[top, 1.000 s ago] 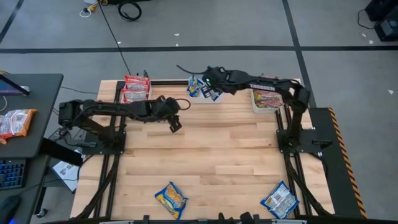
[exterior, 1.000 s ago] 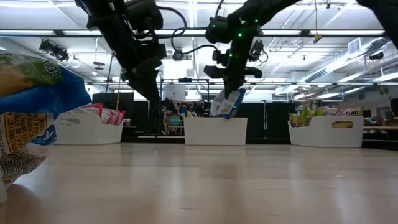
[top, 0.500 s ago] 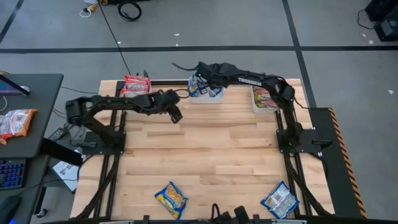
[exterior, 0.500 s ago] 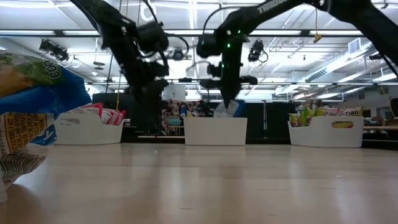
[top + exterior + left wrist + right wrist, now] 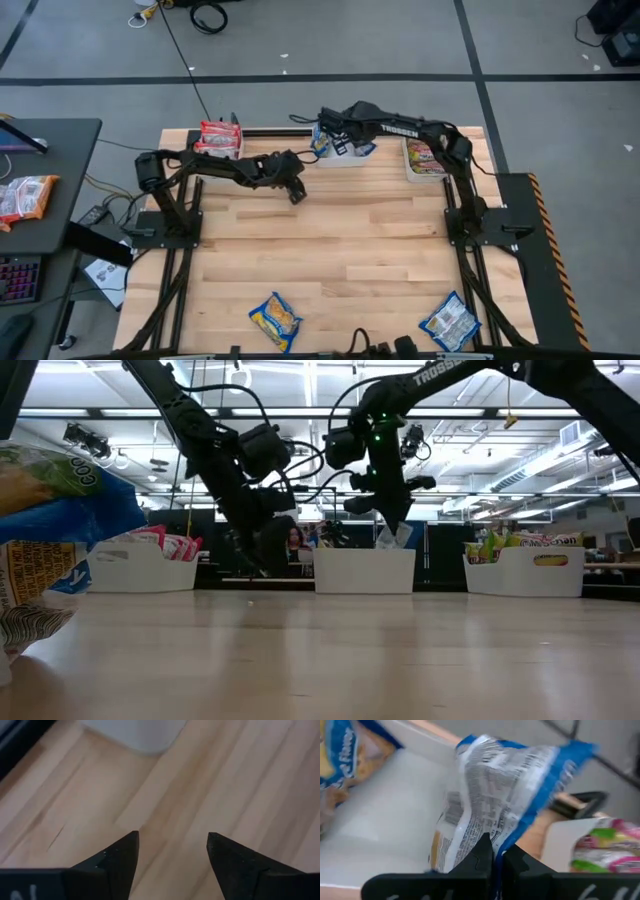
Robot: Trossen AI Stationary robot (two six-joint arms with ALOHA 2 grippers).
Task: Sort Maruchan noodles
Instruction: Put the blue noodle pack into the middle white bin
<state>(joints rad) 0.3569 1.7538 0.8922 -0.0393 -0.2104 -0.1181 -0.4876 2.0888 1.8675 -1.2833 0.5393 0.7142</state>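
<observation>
My right gripper (image 5: 337,138) hangs over the middle white bin (image 5: 345,158) at the table's far edge, shut on a blue and silver noodle packet (image 5: 505,795). Another blue-yellow packet (image 5: 337,750) lies in that bin. Red packets (image 5: 218,138) fill the left bin, and silvery-green-red ones (image 5: 425,155) fill the right bin. Two more packets, one blue-yellow (image 5: 275,320) and one blue (image 5: 450,322), lie flat by the near edge. My left gripper (image 5: 172,842) is open above bare wood, just near and left of the middle bin. My right gripper pinches the packet's blue edge (image 5: 506,840) between its two fingers, coming from above and slanting down toward the far edge. The packet juts out beyond the fingertips over the bin's inside. In the low view its lower end (image 5: 395,542) dips behind the bin's rim.
The three white bins stand in a row along the far edge. Bare wooden tabletop (image 5: 360,250) spreads between them and the two loose packets. The blue-yellow packet (image 5: 50,530) looms close at the left of the low view. A side desk (image 5: 40,190) stands left of the table.
My left gripper has dropped lower and moved toward the table's right, nearer the middle bin. My right gripper has tipped more steeply down and carried the blue packet lower and rightward over the middle bin. The middle bin has slid a little toward the right.
</observation>
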